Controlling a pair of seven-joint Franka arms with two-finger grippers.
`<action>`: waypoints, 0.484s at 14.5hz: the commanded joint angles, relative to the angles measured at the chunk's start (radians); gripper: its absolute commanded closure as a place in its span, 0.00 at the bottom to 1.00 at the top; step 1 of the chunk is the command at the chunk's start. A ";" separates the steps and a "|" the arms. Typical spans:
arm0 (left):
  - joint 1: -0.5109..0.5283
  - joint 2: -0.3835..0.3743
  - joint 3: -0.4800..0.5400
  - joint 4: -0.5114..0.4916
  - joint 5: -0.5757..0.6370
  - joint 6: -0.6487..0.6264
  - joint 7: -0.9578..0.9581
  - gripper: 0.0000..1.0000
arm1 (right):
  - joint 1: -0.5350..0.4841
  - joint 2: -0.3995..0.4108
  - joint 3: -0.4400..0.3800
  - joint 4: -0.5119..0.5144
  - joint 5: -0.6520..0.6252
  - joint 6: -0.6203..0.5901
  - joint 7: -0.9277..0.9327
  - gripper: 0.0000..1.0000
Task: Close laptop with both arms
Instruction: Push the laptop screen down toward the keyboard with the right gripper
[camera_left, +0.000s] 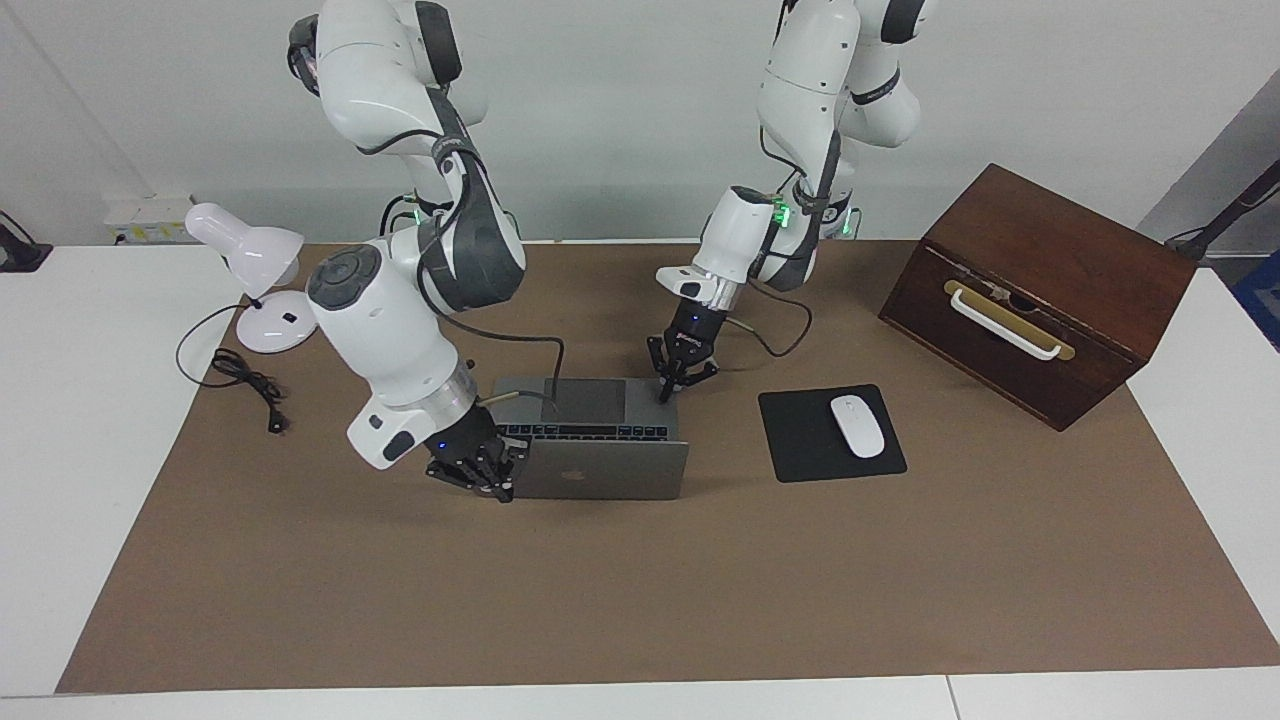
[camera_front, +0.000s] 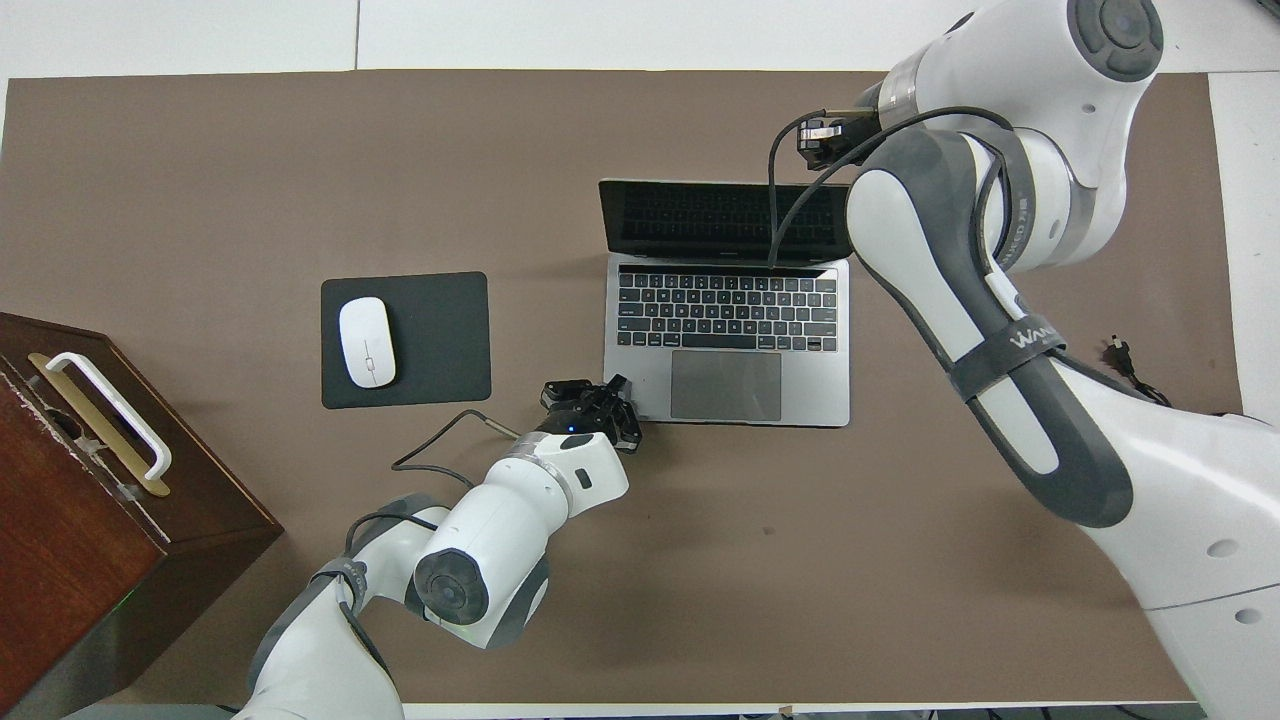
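Observation:
The silver-grey laptop (camera_left: 600, 470) stands open in the middle of the brown mat, its lid raised with the apple logo facing away from the robots. The overhead view shows its dark screen, keyboard (camera_front: 725, 310) and trackpad. My left gripper (camera_left: 672, 388) is at the base's corner nearest the robots, toward the left arm's end; it also shows in the overhead view (camera_front: 612, 405). My right gripper (camera_left: 497, 480) is at the lid's upper corner toward the right arm's end, against the lid's back. In the overhead view the right gripper (camera_front: 822, 140) sits just beyond the lid's top edge.
A black mouse pad (camera_left: 800, 440) with a white mouse (camera_left: 858, 426) lies beside the laptop toward the left arm's end. A dark wooden box (camera_left: 1040, 290) with a white handle stands past it. A white desk lamp (camera_left: 250, 250) and its cable (camera_left: 245, 385) are at the right arm's end.

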 joint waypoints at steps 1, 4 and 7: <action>-0.013 0.014 0.007 -0.005 -0.010 0.022 0.025 1.00 | -0.003 -0.024 0.004 -0.021 0.020 -0.058 0.025 1.00; -0.016 0.023 0.006 -0.005 -0.010 0.022 0.036 1.00 | -0.002 -0.030 0.004 -0.021 0.021 -0.114 0.027 1.00; -0.018 0.025 0.005 -0.007 -0.010 0.022 0.044 1.00 | -0.002 -0.041 0.004 -0.023 0.026 -0.179 0.034 1.00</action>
